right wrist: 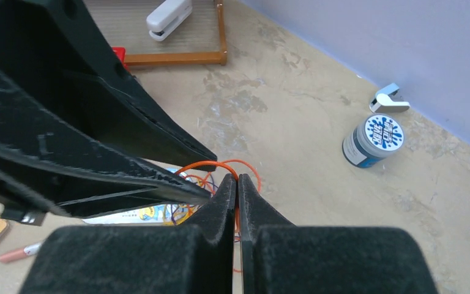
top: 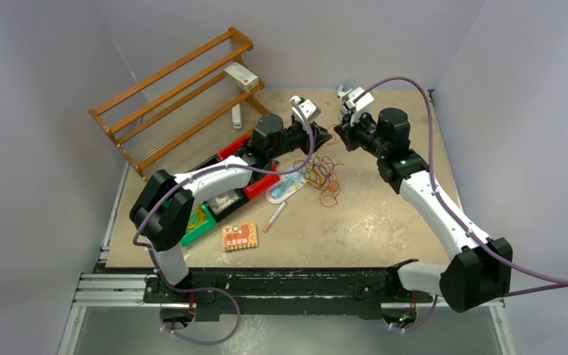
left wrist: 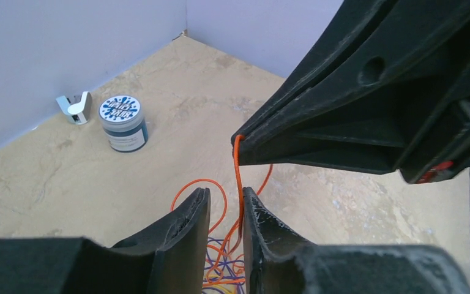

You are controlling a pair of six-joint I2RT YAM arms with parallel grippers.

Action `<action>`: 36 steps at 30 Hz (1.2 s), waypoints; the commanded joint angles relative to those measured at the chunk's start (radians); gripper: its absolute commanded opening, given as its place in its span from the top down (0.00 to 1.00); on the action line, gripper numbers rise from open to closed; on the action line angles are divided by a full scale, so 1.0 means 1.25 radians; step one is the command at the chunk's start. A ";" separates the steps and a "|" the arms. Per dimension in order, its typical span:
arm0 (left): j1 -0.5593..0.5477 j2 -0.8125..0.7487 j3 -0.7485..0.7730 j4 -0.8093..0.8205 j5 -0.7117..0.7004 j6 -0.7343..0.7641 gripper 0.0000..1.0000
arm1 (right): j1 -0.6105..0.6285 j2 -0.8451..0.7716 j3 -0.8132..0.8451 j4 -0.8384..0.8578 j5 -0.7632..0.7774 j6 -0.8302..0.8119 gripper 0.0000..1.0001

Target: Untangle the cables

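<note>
where the two arms meet over the far middle of the table, the cables lie in a loose heap just below the grippers. they are thin wires, mostly orange and red, with yellow and dark blue-purple strands threaded through, all looped over one another. part of the heap rests on a pale printed packet. one orange cable rises straight and nearly upright out of the tangle to the tip of the right gripper. its jaws are pressed together on the wire, and orange shows in the seam between them. lower on that strand sits the left gripper. its jaws stand a little apart, with the wire in the gap against one finger's inner face, not pinched. another orange loop arcs free just beside the fingers.
</note>
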 commanded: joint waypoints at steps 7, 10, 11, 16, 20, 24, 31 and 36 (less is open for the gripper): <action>-0.003 0.012 0.076 -0.015 -0.002 0.027 1.00 | -0.001 -0.061 -0.036 0.039 -0.017 0.023 0.97; -0.003 -0.002 0.076 -0.027 -0.031 0.029 1.00 | -0.002 -0.104 -0.101 0.092 -0.015 0.066 0.77; -0.003 -0.008 0.077 -0.032 -0.040 0.027 1.00 | -0.002 -0.125 -0.126 0.121 -0.004 0.080 0.70; -0.003 -0.023 0.102 -0.072 -0.084 0.009 1.00 | -0.002 -0.231 -0.266 0.288 0.018 0.137 0.44; -0.003 -0.033 0.125 -0.094 -0.114 -0.023 1.00 | -0.002 -0.264 -0.363 0.427 0.005 0.164 0.33; -0.003 -0.045 0.149 -0.113 -0.128 -0.068 1.00 | -0.001 -0.227 -0.388 0.523 -0.017 0.166 0.32; -0.003 -0.068 0.181 -0.161 -0.178 -0.101 1.00 | -0.002 -0.081 -0.376 0.696 -0.073 0.178 0.30; -0.003 -0.082 0.215 -0.190 -0.184 -0.124 1.00 | -0.002 0.051 -0.355 0.823 -0.098 0.208 0.31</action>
